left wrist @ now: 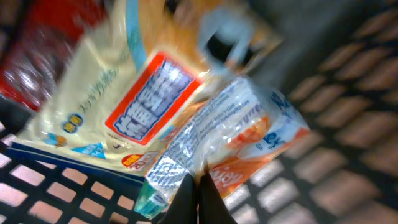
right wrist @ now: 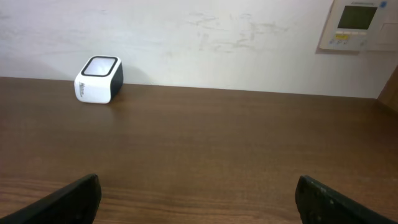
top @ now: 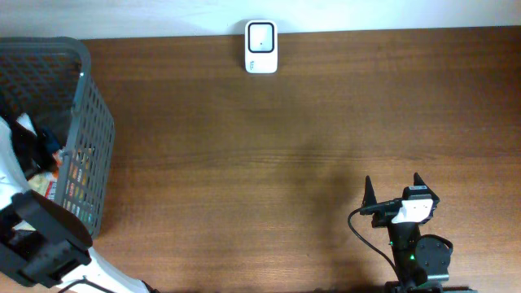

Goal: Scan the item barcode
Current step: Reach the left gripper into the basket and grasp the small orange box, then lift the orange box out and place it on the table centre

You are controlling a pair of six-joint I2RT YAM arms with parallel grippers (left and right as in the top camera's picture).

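1. Brown wood-grain surface [top: 285, 163], seen from overhead, carries a white barcode scanner [top: 261, 47] at its far edge, against the wall.
2. Grey mesh basket [top: 89, 122] stands at the surface's left end, well apart from the scanner, with packaged goods inside.
3. Left pincer [left wrist: 198, 196] is inside the basket, jaws closed together at the lower edge of a crinkled orange-and-white packet [left wrist: 236, 137]. Whether film is caught between them cannot be told.
4. Yellow pouch [left wrist: 124, 106] with a red-framed label lies just beside the packet.
5. Right pincer [top: 392, 189] hovers near the surface's front right, jaws spread wide and empty, facing the wall to the right of the scanner.
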